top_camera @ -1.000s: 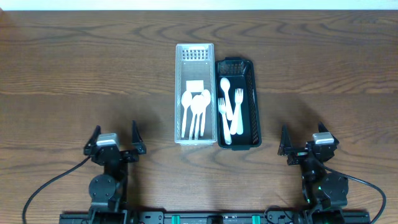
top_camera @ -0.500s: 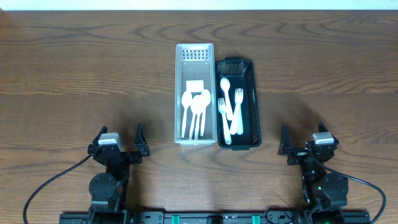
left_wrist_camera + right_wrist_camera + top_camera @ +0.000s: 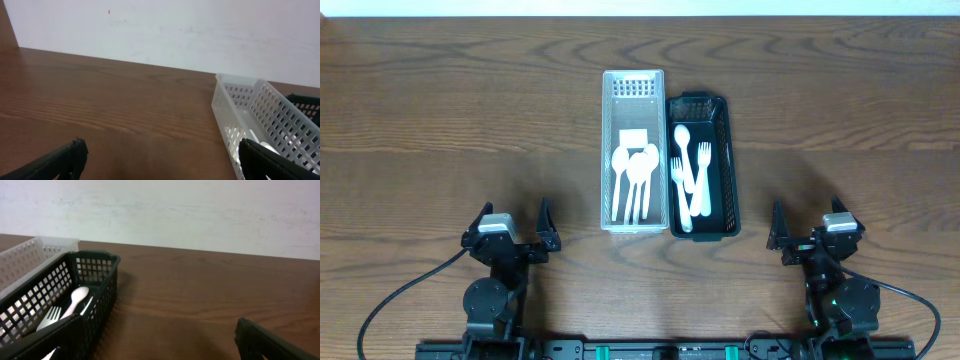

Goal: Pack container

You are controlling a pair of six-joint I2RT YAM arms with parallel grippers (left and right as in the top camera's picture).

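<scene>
A white slotted container (image 3: 633,152) stands mid-table with several white spoons (image 3: 636,175) and a small white card in it. A black basket (image 3: 701,165) touches its right side and holds white forks and a spoon (image 3: 688,170). My left gripper (image 3: 511,229) is open and empty near the front edge, left of the containers; the white container shows in the left wrist view (image 3: 260,115). My right gripper (image 3: 807,226) is open and empty at the front right; the black basket shows in the right wrist view (image 3: 65,300).
Bare wooden table (image 3: 440,120) lies to the left, right and behind the two containers. A white wall (image 3: 175,30) stands beyond the table's far edge.
My left gripper has shifted slightly right. The right arm and the containers have not moved.
</scene>
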